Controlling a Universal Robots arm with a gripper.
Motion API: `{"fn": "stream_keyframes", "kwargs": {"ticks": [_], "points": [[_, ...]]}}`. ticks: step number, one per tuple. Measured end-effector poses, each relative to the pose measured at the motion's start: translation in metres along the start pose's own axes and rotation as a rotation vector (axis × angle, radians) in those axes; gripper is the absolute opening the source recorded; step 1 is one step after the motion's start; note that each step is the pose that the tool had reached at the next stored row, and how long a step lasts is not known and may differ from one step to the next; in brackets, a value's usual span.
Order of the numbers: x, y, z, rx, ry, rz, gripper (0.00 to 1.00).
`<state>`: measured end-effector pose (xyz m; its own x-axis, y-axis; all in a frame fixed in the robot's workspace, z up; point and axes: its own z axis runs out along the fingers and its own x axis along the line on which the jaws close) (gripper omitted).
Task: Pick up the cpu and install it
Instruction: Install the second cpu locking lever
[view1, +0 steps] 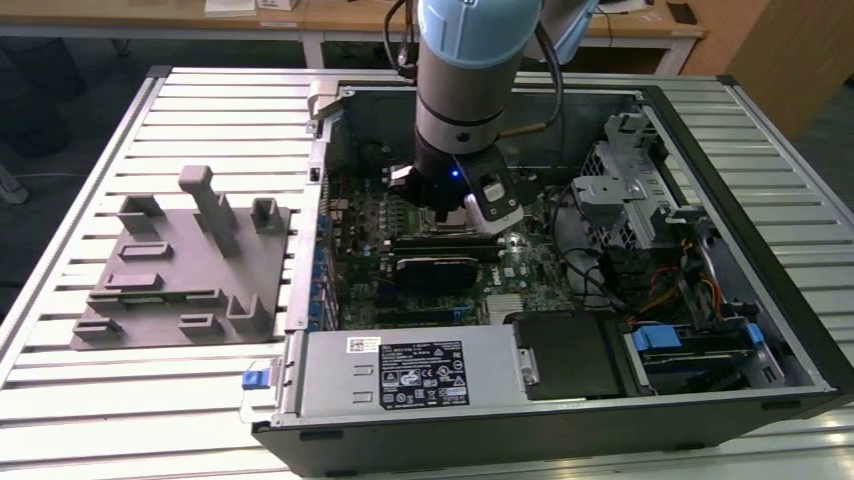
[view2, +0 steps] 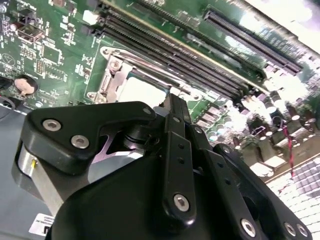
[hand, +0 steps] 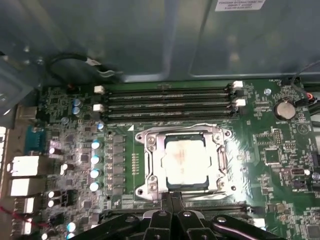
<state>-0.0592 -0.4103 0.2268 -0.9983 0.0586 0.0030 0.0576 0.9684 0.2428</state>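
End effector (hand: 172, 207), fingers together and empty, hovers beside the seated pale silver-grey square cpu (hand: 186, 161); it looks light, rigid and fragile, best held by its edges.

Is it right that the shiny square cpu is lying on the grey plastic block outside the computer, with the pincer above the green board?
No. The cpu sits in the socket frame on the green board, as the first wrist view shows. The pincer is above the board.
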Motion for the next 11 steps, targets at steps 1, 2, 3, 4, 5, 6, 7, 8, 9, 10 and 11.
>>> {"fn": "stream_keyframes", "kwargs": {"ticks": [1,2,3,4,5,6,7,8,9,10,11], "points": [[-0.0008,0.0018,0.0005,0.0029,-0.0002,0.0,0.11],[-0.0015,0.0033,0.0009,0.0061,-0.0005,0.001,0.11],[-0.0022,0.0045,0.0013,0.0095,-0.0009,0.001,0.11],[-0.003,0.0054,0.0017,0.013,-0.0015,0.003,0.11],[-0.0037,0.0064,0.002,0.0163,-0.002,0.004,0.11],[-0.0043,0.0075,0.0024,0.0194,-0.0025,0.006,0.11],[-0.0051,0.0088,0.0029,0.0226,-0.003,0.007,0.11],[-0.0058,0.0101,0.0033,0.0254,-0.0034,0.008,0.11],[-0.0065,0.0115,0.0038,0.0282,-0.0038,0.009,0.11],[-0.0071,0.0128,0.0043,0.0311,-0.0042,0.01,0.11],[-0.0078,0.014,0.0047,0.034,-0.0048,0.011,0.11]]}}
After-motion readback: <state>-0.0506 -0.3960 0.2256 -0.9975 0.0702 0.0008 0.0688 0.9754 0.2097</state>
